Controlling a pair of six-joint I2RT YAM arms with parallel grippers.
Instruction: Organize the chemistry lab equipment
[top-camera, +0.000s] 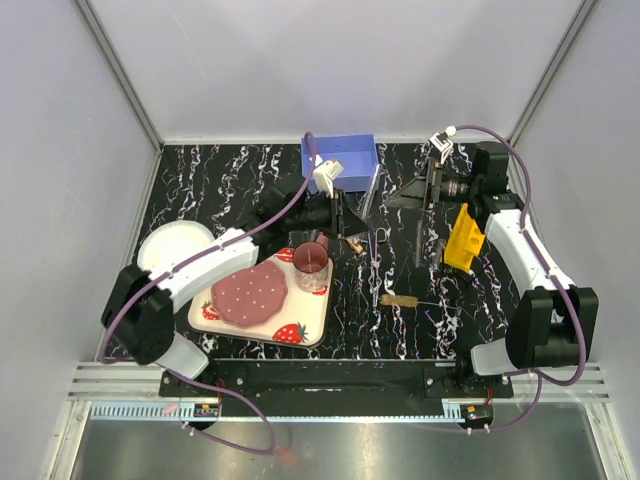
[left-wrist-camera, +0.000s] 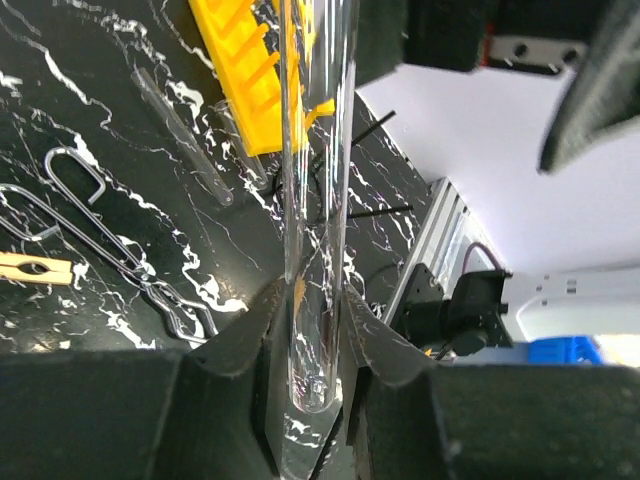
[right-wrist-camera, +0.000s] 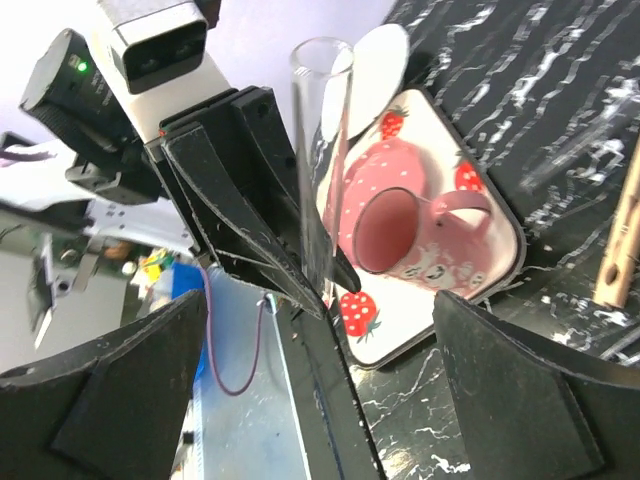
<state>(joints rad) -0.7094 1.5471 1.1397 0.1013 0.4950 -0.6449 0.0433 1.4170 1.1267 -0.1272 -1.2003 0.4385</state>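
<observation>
Glass, clear and slim: a test tube (left-wrist-camera: 318, 200) is pinched between the two black fingers of the left claw (left-wrist-camera: 315, 345), its rounded end sitting low in the grip. From the right wrist view its open mouth is at the far end, pointing up and away from those fingers. Seen from above, the left claw (top-camera: 335, 215) hangs over the black white-veined marble desk (top-camera: 220, 170), between the blue plastic box (top-camera: 340, 165) and the pink cup (top-camera: 312, 265) that stands on the strawberry-print tray (top-camera: 300, 332).

The right claw (right-wrist-camera: 320, 400) is spread wide and grips nothing; its dark fingers frame the tube from either side at a distance. In the top view it sits near the back right of the desk, just beyond the long yellow holed rack (top-camera: 462, 238).

On the desk, the left wrist view shows a second clear glass tube (left-wrist-camera: 185, 140) lying flat just beside the rack's end, a bent-wire metal forceps (left-wrist-camera: 80, 205) and, touching it or nearly so, a tan wooden clamp (left-wrist-camera: 35, 268). A small wire bristle brush (top-camera: 400, 300) lies nearer the arm bases. A white round bowl (top-camera: 175, 245) sits at the left edge.
</observation>
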